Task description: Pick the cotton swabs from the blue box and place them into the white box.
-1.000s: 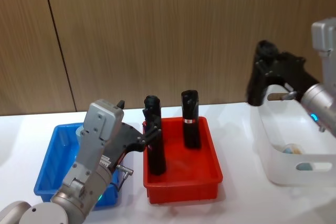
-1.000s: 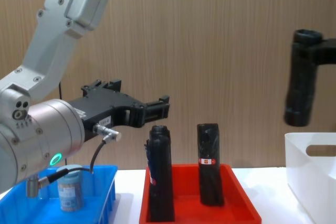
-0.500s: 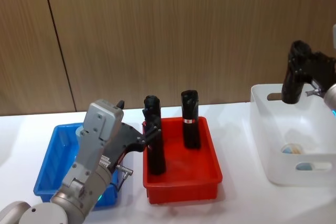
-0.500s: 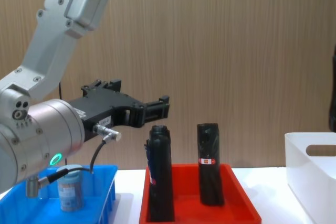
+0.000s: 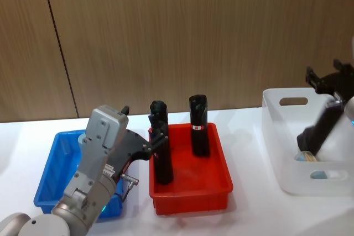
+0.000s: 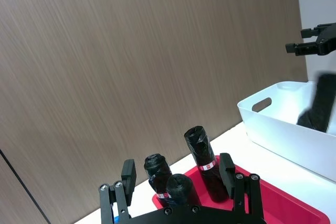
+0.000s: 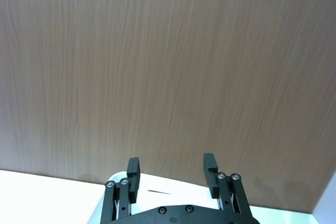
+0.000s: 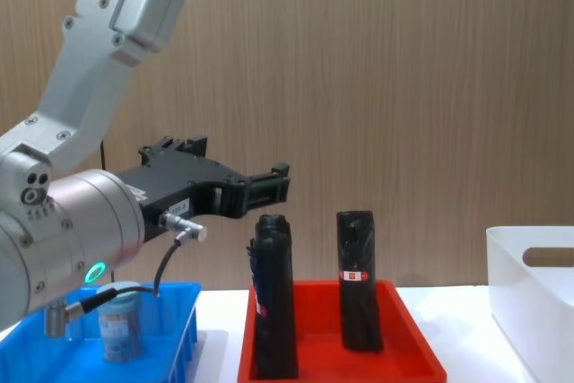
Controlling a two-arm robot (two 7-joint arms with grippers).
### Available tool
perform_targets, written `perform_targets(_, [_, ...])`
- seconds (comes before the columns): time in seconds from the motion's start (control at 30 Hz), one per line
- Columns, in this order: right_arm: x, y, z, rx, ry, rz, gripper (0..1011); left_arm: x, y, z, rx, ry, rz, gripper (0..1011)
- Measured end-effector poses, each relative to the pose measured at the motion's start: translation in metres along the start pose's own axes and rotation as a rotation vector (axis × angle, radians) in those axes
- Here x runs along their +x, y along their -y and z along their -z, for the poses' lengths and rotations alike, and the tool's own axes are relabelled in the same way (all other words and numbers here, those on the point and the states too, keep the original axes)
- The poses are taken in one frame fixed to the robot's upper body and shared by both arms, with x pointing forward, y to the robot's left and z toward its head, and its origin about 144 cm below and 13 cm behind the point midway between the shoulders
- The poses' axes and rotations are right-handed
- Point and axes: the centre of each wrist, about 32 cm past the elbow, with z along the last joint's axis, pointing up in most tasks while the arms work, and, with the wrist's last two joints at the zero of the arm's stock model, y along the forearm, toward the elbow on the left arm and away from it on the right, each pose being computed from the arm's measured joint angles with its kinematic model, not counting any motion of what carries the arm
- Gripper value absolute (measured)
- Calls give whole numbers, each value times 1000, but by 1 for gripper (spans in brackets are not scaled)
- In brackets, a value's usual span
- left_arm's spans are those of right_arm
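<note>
likely the next pick from the blue box [image 5: 47,172], so begin with the left gripper [image 6: 177,171]: fingers spread wide, holding nothing, hovering above the box's inner edge next to the red tray [image 5: 191,200]. aim for the cotton swabs [image 8: 119,322], one tub standing upright on the blue floor, low beneath the left wrist in the chest view and half hidden behind the arm in the head view. pull back and over the tub first, then tip the fingers downward and descend straight, keeping well off the black cylinders [image 5: 198,125] standing tall in the red tray just beside the fingertips. straddle the tub across its round body below the lid, close gently enough not to crush clear plastic, and lift vertically past the sloping wall before travelling. carry high across the red tray toward the white box [image 5: 276,136], well apart at the far right of the table [image 5: 249,214]. mind the right gripper [image 7: 170,169], also open and empty, raised over the white box at the right edge of the head view. release low inside, beside the pale-lidded tub [image 5: 303,157] already lying at the bottom. note too a dark blurred shape [image 5: 316,131] leaning inside that box, impossible to identify.
</note>
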Motion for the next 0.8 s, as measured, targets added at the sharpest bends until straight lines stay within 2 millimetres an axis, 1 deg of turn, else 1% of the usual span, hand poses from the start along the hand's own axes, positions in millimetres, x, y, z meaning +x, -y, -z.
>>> perform_targets(0.07, [1, -1, 1, -3, -1, 3, 771, 0, 0, 0, 0, 0, 0, 1004])
perform_targets(0.13, [1, -1, 3, -7, -1, 7, 844, 0, 0, 0, 0, 0, 0, 1004])
perform_targets(0.17, [2, -2, 4, -9, -2, 8, 863, 0, 0, 0, 0, 0, 0, 1004])
perform_targets(0.2, [2, -2, 4, -10, -2, 9, 912, 0, 0, 0, 0, 0, 0, 1004])
perform_targets(0.37, [3, -3, 7, -18, -1, 15, 1001, 0, 0, 0, 0, 0, 0, 1004])
perform_targets(0.8, [4, -4, 11, -26, -2, 22, 1002, 0, 0, 0, 0, 0, 0, 1004])
